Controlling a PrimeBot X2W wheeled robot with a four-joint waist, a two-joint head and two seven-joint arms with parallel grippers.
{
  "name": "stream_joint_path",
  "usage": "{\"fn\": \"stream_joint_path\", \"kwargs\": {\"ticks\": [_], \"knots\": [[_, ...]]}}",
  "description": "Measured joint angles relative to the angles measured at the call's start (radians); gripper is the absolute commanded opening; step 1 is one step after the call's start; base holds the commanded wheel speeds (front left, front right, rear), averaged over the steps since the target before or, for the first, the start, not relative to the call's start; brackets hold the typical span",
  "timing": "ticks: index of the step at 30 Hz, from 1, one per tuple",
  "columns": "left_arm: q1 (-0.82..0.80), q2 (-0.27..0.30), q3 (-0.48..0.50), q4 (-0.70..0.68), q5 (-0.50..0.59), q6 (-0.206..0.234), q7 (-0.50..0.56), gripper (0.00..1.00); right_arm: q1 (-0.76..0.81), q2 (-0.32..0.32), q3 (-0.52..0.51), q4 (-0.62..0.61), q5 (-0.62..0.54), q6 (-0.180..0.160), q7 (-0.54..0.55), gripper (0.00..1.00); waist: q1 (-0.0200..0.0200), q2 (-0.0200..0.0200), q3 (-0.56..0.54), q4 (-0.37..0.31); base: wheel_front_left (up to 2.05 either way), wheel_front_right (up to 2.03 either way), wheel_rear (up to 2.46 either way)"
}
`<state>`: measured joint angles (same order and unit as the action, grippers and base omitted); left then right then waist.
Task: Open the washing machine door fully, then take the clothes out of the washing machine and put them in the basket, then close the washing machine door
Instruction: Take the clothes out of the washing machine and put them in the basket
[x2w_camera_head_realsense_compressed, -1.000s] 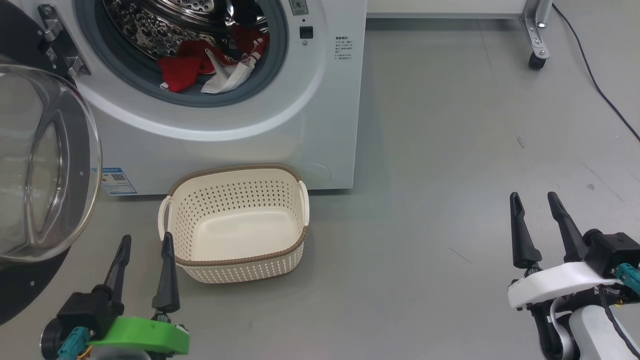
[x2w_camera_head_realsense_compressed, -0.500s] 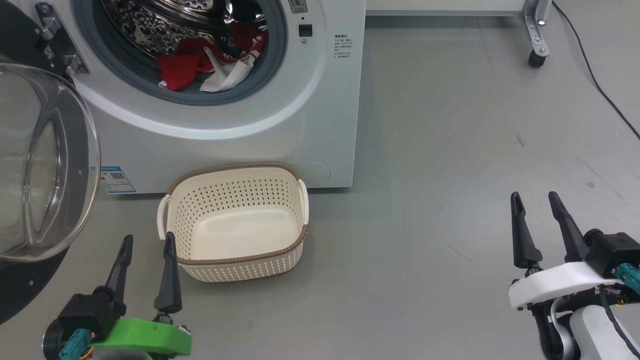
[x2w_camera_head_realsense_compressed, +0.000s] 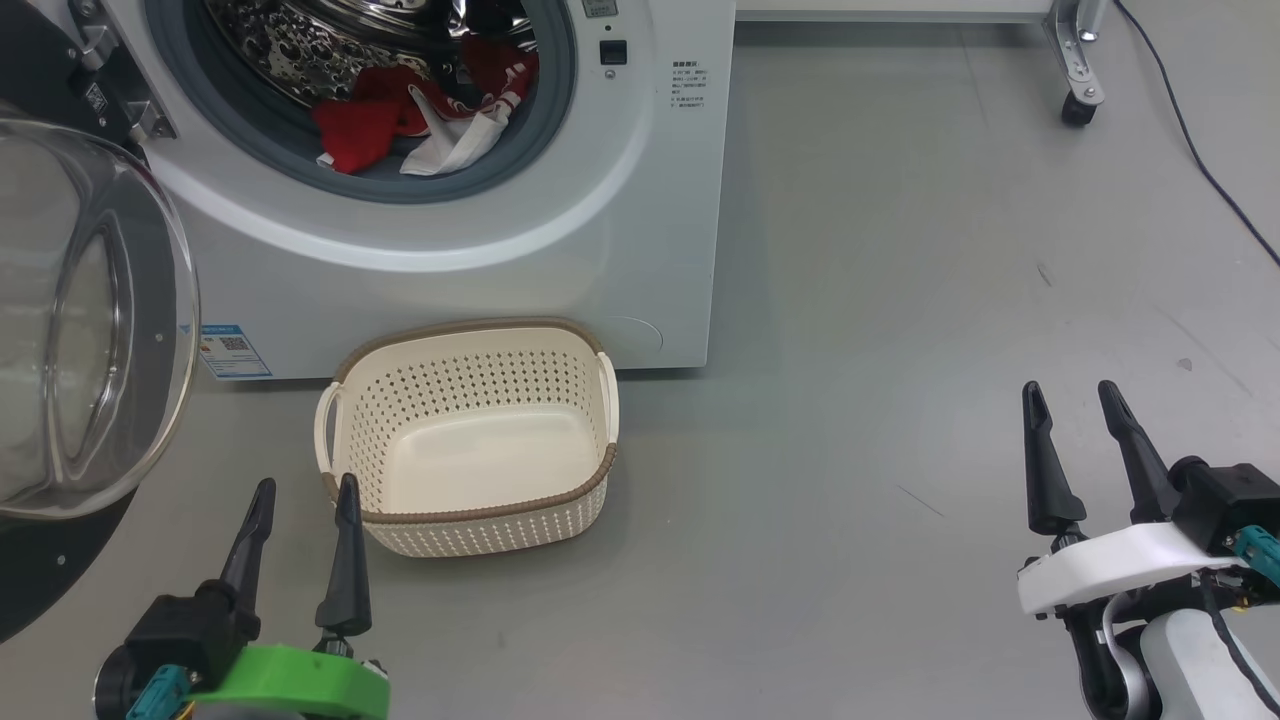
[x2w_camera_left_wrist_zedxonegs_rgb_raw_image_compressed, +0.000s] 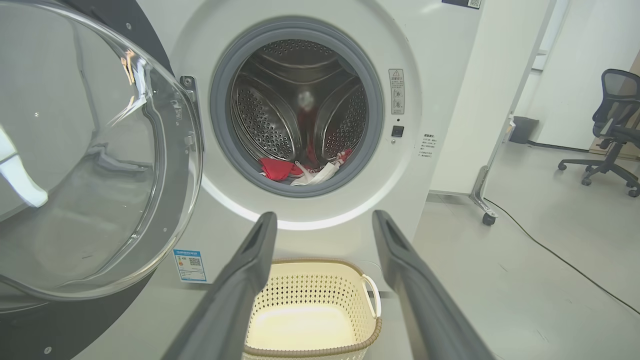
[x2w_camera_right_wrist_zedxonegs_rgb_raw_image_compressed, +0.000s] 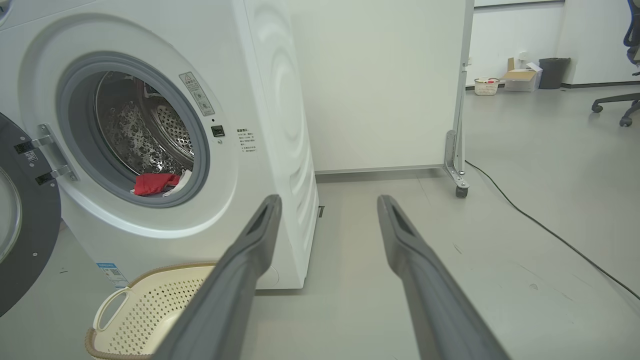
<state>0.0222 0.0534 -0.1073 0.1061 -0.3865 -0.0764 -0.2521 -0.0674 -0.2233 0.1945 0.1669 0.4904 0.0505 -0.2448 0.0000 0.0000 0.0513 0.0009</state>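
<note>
No words are legible. The washing machine (x2w_camera_left_wrist_zedxonegs_rgb_raw_image_compressed: 440, 75) bears a blue QR-code label (x2w_camera_left_wrist_zedxonegs_rgb_raw_image_compressed: 189, 265) low on its left front, plus a warning-triangle sticker (x2w_camera_left_wrist_zedxonegs_rgb_raw_image_compressed: 396, 91) and tiny blurred print (x2w_camera_left_wrist_zedxonegs_rgb_raw_image_compressed: 427, 145) right of its opening.

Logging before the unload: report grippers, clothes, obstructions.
Left gripper, right gripper open, empty. Washing machine door open; clothes in washing machine; basket empty below. Path to opening looks unobstructed.

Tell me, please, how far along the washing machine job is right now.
Done: the washing machine door stands swung wide open. In hand: nothing; the left tool and right tool are both open and empty, well above the floor. Left: the clothes lie inside the washing machine, the basket in front of it is empty, and the door has yet to be closed.
</note>
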Motion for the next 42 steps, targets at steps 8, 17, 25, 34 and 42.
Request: {"fn": "stream_joint_path", "kwargs": {"ticks": [8,17,25,34,42], "knots": [[0.000,0.000,-0.018,-0.001,0.000,-0.006,0.000,1.00,0.000,0.001,-0.001,0.000,0.000,0.001,0.000,1.00,0.0000,0.0000,0.006,0.001,0.01,-0.01,0.00],[0.000,0.000,-0.020,-0.022,-0.014,-0.014,0.000,1.00,0.000,0.001,-0.001,0.001,0.000,0.003,0.000,1.00,0.0000,0.0000,0.007,0.000,0.28,-0.28,0.00],[0.000,0.000,-0.019,-0.022,-0.014,-0.017,0.000,1.00,0.000,0.001,-0.002,0.002,0.000,0.009,0.000,1.00,0.0000,0.0000,0.007,0.005,0.60,-0.60,0.00],[0.000,0.000,0.000,-0.026,-0.019,-0.017,0.000,1.00,0.000,0.003,-0.003,0.004,0.000,0.010,0.000,1.00,0.0000,0.0000,0.006,0.012,0.95,-0.95,0.00],[0.000,-0.001,0.008,-0.034,-0.030,-0.017,0.000,1.00,0.000,0.004,-0.008,0.004,0.000,0.010,0.000,1.00,0.0000,0.0000,0.013,0.017,1.29,-1.32,0.03]]}}
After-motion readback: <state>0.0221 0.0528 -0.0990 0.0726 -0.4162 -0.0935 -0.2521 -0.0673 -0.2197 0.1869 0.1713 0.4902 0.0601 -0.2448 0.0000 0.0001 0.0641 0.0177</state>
